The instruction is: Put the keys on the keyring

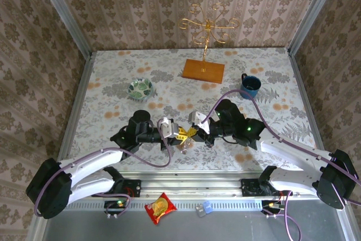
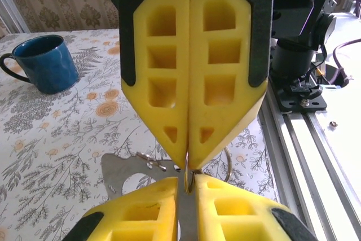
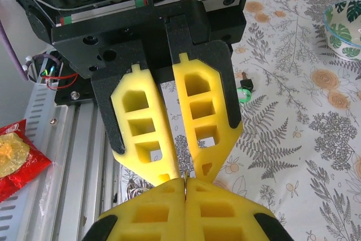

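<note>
Both grippers meet tip to tip just above the near middle of the table. My left gripper (image 1: 179, 134) is closing on the grey flat strap of the keyring (image 2: 115, 169), which fills the narrow gap between its yellow fingers (image 2: 141, 213). My right gripper (image 3: 185, 183) is shut on the keyring's thin metal ring (image 2: 227, 159), pinched edge-on between its pads. A piece of the keyring hangs below the two grippers (image 1: 185, 145). One green-headed key (image 3: 245, 92) lies on the table beyond the left gripper's fingers, apart from both grippers. Other keys are hidden.
A patterned bowl (image 1: 140, 88) sits at the back left and a blue mug (image 1: 250, 86) at the back right. The gold wire stand on its wooden base (image 1: 204, 69) is at the far middle. A red snack packet (image 1: 160, 207) lies past the front rail.
</note>
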